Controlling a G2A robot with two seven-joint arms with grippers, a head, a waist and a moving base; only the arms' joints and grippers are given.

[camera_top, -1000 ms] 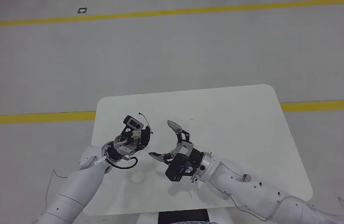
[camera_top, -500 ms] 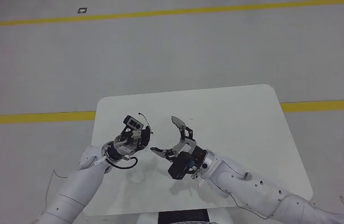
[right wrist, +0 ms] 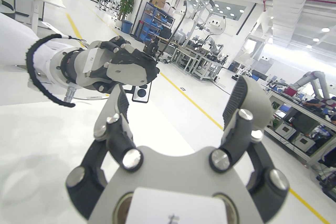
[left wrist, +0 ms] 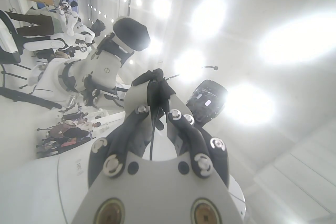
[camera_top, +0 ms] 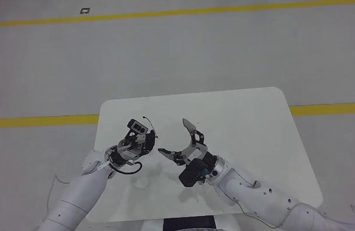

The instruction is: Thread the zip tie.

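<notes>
A thin black zip tie [camera_top: 147, 120] is pinched in my left gripper [camera_top: 147, 140], which is shut on it above the near left part of the white table [camera_top: 252, 115]. In the left wrist view the tie [left wrist: 153, 128] runs down between the closed fingertips of the left gripper [left wrist: 155, 77]. My right gripper [camera_top: 174, 137] hangs just to the right of it, open and holding nothing. In the right wrist view the open right gripper [right wrist: 181, 97] faces the left gripper [right wrist: 151, 70], from which the tie's strand [right wrist: 176, 29] rises in a curve.
The table's white top stretches bare to the right and the far side of both arms. A yellow floor line [camera_top: 39, 121] runs past the table. Benches and shelves [right wrist: 189, 51] stand far off in the room.
My right gripper has drifted a little to the right, away from the left gripper, staying open. The left arm and the zip tie have kept still.
</notes>
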